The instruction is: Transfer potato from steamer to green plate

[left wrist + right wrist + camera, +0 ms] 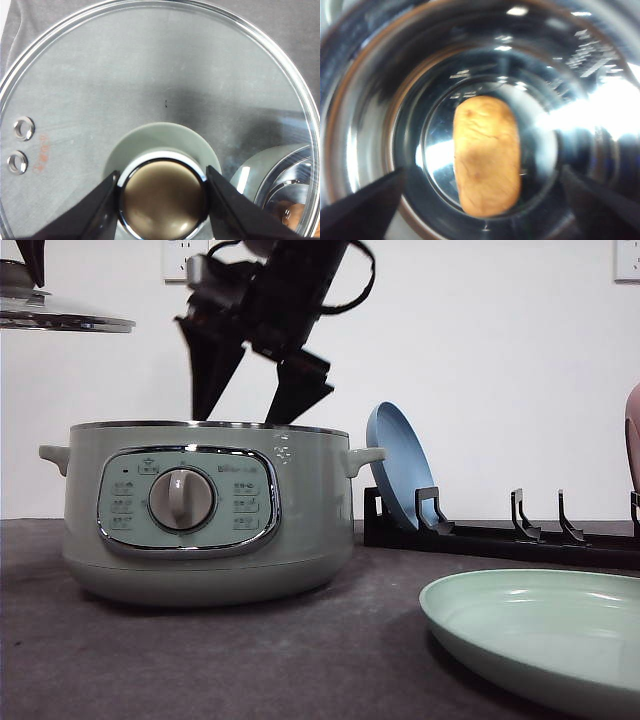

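Front view: steamer (195, 510) sits left-centre on the dark table (330, 660), lid off; right gripper (262, 405) hangs spread w/ its fingertips dipping just behind the steamer's rim; green plate (540, 630) lies flat, front right, well apart from the pot; blue plate (398, 465) leans in a black rack (500, 535) behind, between the two (not the target); glass lid (62, 312) hangs high at far left.

Left wrist view: left gripper (162, 197) pinches the lid knob (162, 200) from both sides, lid held over the table; part of the steamer shows through the glass at the edge.

Right wrist view: potato (486, 155) lies lengthwise on the shiny steel floor of the pot, roughly centred; jaws wide apart either side, not touching it.

Handling (my guess): firm, fairly heavy, rough skin so decent grip, but rounded, may roll on slick steel; best pinch across the short width at mid-length. Obstacles: pot wall is deep, so lift straight up before swinging right; rack + blue plate near the path; lid is clear of it.
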